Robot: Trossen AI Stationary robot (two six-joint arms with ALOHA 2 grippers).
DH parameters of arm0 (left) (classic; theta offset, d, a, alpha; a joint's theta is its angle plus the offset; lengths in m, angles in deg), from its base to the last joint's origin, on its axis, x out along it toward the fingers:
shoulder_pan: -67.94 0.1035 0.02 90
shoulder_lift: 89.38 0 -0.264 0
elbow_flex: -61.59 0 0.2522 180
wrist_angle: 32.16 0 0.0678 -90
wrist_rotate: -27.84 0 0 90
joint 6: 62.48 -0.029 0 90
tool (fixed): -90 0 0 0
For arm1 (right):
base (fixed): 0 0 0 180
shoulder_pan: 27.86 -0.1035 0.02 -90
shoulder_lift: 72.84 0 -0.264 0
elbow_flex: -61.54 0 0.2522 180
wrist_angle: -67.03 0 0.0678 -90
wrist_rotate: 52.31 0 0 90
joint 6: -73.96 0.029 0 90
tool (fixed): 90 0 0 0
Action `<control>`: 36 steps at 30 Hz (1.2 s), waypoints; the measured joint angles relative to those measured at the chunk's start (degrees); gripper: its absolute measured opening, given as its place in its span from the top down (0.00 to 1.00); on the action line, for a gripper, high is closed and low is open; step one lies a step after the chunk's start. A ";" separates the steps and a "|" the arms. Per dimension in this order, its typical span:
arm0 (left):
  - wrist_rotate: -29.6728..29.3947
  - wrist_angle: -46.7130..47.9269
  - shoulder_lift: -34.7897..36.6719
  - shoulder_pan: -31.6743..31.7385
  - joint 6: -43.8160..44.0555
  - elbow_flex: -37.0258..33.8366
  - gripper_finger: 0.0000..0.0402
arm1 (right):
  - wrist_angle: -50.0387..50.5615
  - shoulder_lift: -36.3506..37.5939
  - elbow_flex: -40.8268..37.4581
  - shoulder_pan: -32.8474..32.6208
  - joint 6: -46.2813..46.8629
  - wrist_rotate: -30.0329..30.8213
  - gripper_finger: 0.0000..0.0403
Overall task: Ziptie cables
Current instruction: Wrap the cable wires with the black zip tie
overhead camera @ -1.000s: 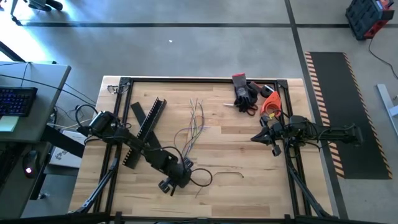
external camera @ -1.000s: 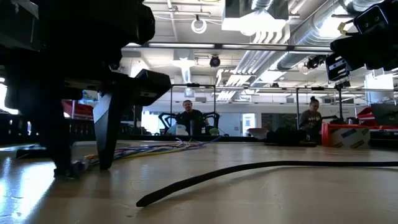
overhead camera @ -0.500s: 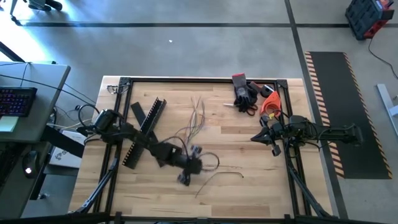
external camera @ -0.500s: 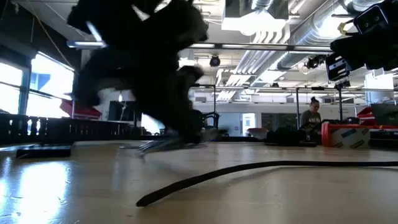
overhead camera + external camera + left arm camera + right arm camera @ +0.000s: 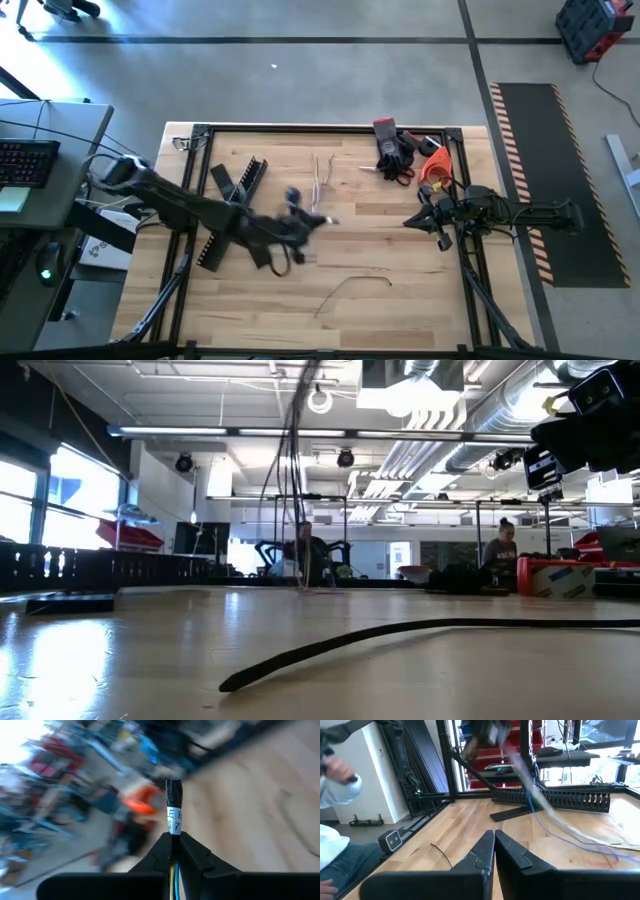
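Observation:
The cables (image 5: 318, 175) are a thin loose bundle. Its end carries a black sleeve and a white label (image 5: 173, 816), and my left gripper (image 5: 173, 841) is shut on it, raised above the table's middle (image 5: 312, 221). In the low view the cables (image 5: 293, 480) hang down as dark lines to the tabletop. Their far ends (image 5: 600, 842) lie fanned on the wood. A black ziptie (image 5: 400, 634) lies curved near the front (image 5: 352, 285). My right gripper (image 5: 494, 836) waits shut at the table's right side (image 5: 418, 221). My left gripper pinches the bundle's labelled end (image 5: 173, 834) between its two fingertips, just behind the white label. The sleeved tip sticks out past the fingers, which lie along the bundle. The held end is lifted clear. The rest trails down, its far ends on the table.
A long black bar with slotted edges (image 5: 232, 208) lies at the left under my left arm, with a black strip nearly as long crossing it. Gloves and a red-handled tool (image 5: 393, 150) and an orange object (image 5: 434, 165) sit at the far right. People sit beyond the table.
My left gripper has risen from the tabletop near the front and gone toward the far edge, tipping from pointing down to nearly level. It has carried the cables' labelled end up with it. The bundle now hangs from it while the far ends stay on the wood.

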 joint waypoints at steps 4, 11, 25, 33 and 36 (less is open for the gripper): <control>-6.99 -0.10 11.56 -0.93 -5.62 0.00 1.00 | -0.02 -0.01 0.01 -0.01 -0.01 -0.01 1.00; -8.62 -7.20 28.74 -4.04 -11.53 0.15 1.00 | -0.02 -0.01 0.01 0.01 0.00 0.00 1.00; 2.54 7.31 17.60 2.46 8.55 0.07 1.00 | 0.01 -0.03 0.00 -0.02 0.00 0.00 1.00; 16.05 -13.35 -4.20 10.23 9.10 0.13 1.00 | -0.02 -0.03 0.00 -0.01 0.00 0.00 1.00; 23.66 -23.26 -12.84 14.14 10.51 0.09 1.00 | -0.02 -0.01 0.01 0.00 0.00 0.00 1.00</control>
